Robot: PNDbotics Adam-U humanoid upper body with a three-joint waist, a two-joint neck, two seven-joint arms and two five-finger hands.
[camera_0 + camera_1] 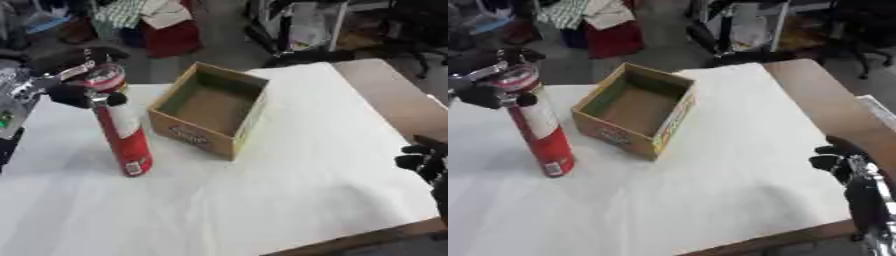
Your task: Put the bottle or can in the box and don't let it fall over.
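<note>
While the left robot hand (83, 92) is open around the upright can (121, 132) near its top, it should be closing; the box (210, 111) is waiting just beside it; the right robot hand (837, 160) is idling, fingers open, at the worktop's (289, 200) right edge.

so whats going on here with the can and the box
The robot's left hand is open round the top of a tall red can that stands on the white table, just left of an open cardboard box. The box is empty. The right hand sits idle at the table's right edge.

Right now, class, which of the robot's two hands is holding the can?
Neither: the left hand is open round the top of the tall red can beside the box. The right hand holds nothing.
</note>
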